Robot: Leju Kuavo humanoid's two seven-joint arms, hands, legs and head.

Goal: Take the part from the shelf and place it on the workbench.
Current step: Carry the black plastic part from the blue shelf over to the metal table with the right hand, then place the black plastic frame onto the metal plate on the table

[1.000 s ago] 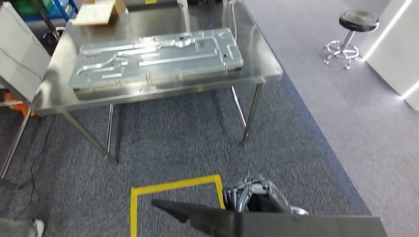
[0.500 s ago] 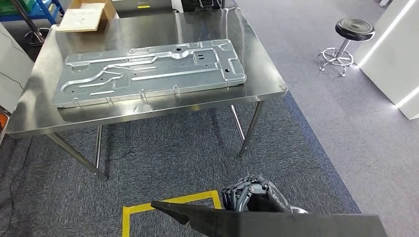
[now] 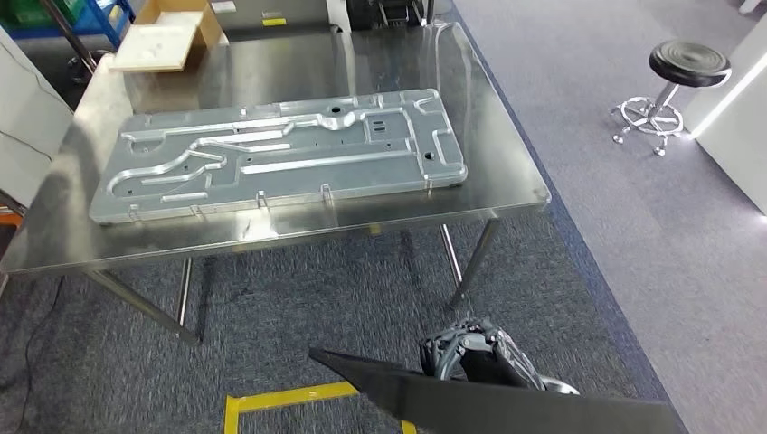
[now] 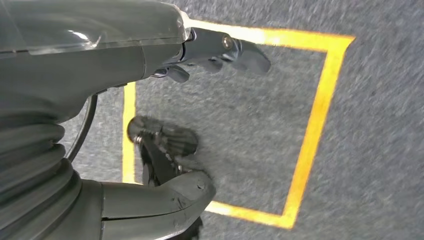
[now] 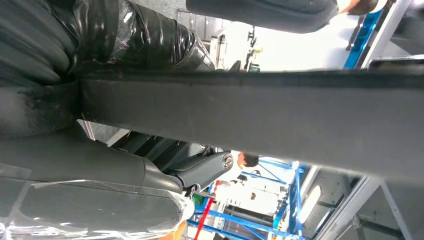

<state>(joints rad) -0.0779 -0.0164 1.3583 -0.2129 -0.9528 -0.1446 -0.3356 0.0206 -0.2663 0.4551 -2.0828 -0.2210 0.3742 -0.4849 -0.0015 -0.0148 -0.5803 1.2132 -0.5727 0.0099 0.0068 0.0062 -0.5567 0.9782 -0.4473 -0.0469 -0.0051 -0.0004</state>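
The part (image 3: 506, 405) is a flat dark panel at the bottom of the head view, and my right hand (image 3: 475, 353) grips its upper edge. In the right wrist view the part (image 5: 280, 115) is a dark bar held between my thumb and fingers (image 5: 150, 35) of my right hand (image 5: 75, 165). The workbench (image 3: 520, 194), a steel table, stands ahead of the part, with a strip of carpet between them. My left hand (image 4: 100, 65) hangs over the carpet with fingers (image 4: 235, 47) and thumb (image 4: 170, 197) apart, holding nothing.
A large grey stamped metal panel (image 3: 280, 158) covers most of the workbench top. A cardboard box (image 3: 172, 32) sits at its far left corner. A black stool (image 3: 678, 81) stands to the right. Yellow tape (image 3: 289, 396) marks a square on the carpet (image 4: 240, 130).
The camera has moved, and the workbench now sits nearer and lower in the head view. The dark part stays in my right hand.
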